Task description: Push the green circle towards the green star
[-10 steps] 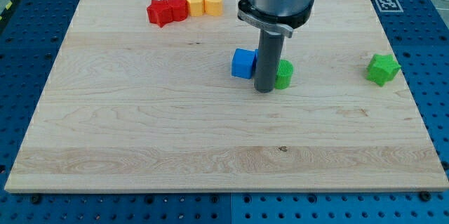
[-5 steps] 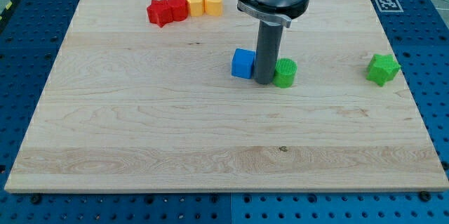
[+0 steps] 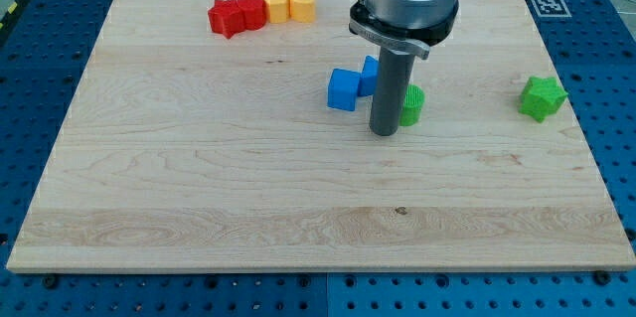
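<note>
On the wooden board (image 3: 199, 178), my tip (image 3: 385, 133) hides the green circle's (image 3: 411, 104) left, blue blocks (image 3: 345, 89) behind.

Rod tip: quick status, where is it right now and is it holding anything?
My tip: no gripper, holds nothing. It sits on the board at the view's left edge of the green circle, partly hiding it; contact cannot be told. Blue blocks lie further left.

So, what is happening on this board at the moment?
My tip stands on the wooden board, right against the green circle, on its left and partly hiding it. Two blue blocks sit just left of the rod. The green star lies apart at the view's right, not yet reached.
</note>
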Controlling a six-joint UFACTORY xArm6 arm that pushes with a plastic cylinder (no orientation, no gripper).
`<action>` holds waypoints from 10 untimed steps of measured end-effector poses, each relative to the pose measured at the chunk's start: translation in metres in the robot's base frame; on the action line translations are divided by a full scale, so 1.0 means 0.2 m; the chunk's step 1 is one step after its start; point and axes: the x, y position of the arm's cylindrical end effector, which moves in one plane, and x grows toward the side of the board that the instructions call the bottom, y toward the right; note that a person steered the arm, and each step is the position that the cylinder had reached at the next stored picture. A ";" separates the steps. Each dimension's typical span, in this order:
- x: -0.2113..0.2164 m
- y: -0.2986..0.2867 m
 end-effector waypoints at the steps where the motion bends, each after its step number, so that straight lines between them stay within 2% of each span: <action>1: 0.00 0.00; 3: -0.09 0.04; 10: -0.18 0.16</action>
